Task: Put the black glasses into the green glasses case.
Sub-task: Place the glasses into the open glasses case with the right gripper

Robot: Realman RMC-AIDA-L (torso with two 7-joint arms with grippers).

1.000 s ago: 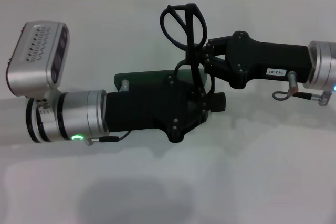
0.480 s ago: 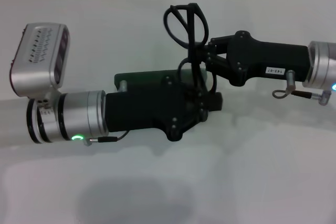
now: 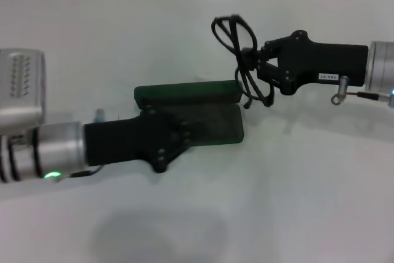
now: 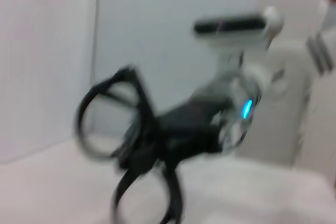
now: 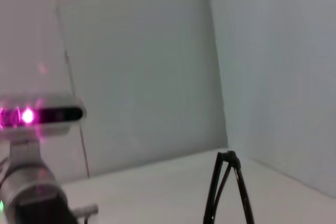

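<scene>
Head view, upper right: right tool (image 3: pixel 253 68) clamped on the black glasses (image 3: pixel 241 53), held just beyond the right end of the open green glasses case (image 3: pixel 203 110), long axis left-right; left tool (image 3: pixel 175 137) over its tray, grip unreadable.

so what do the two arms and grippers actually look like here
Both arms have silver metal wrist sections leading into matte black, angular grippers studded with small round screws. The left gripper has a green light on its silver cuff and a thin cable beside it. The right gripper bears a small white label with dark print, a blue light at the cuff, and a looped cable below.
</scene>
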